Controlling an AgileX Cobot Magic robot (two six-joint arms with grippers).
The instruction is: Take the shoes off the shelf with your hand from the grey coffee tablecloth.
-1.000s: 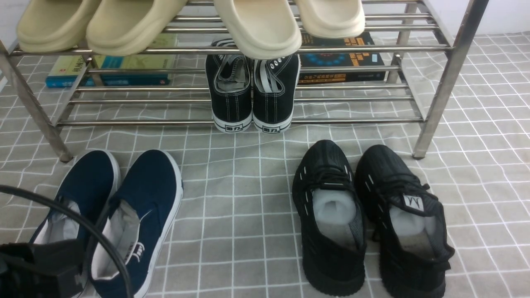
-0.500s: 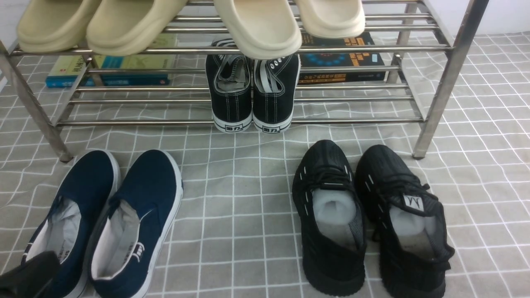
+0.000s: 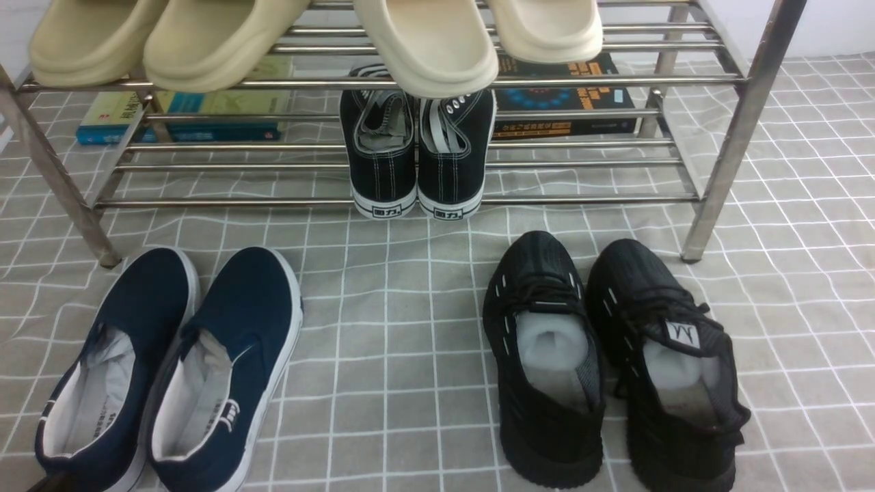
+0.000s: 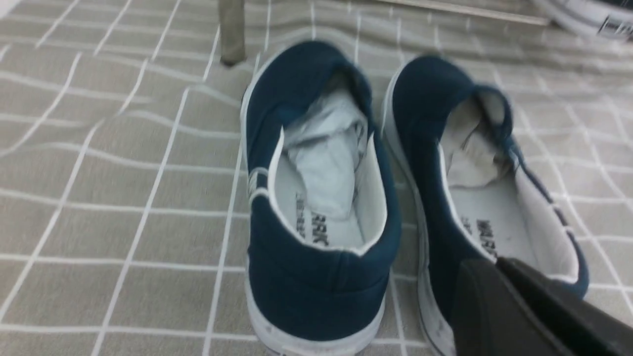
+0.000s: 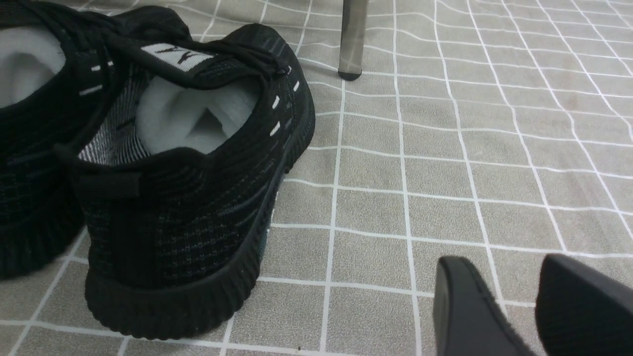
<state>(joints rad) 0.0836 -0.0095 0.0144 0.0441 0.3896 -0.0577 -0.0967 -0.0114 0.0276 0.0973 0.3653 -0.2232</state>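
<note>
The navy blue shoes [image 3: 232, 328] stand side by side on the grey coffee tablecloth [image 3: 403, 328], in front of the left leg of the steel shelf [image 3: 383, 82], toes toward it. In the left wrist view both shoes [image 4: 306, 282] show their heels and light lining. My left gripper [image 4: 492, 267] hangs just behind the heel of one navy shoe, its fingers pressed together and holding nothing. It is almost out of the front view. My right gripper [image 5: 502, 277] is open over bare cloth, beside the black knit trainers [image 5: 188, 207].
Black lace-up sneakers [image 3: 417, 164] sit on the shelf's lower tier, and beige slippers [image 3: 424, 41] on the upper one. Books [image 3: 184, 116] lie under the shelf. The black knit trainers [image 3: 601, 369] stand on the cloth at right, near a shelf leg [image 3: 711, 205].
My left gripper and its cable have drawn back toward the near edge and slipped almost out of the front view. The navy shoes stay where they were.
</note>
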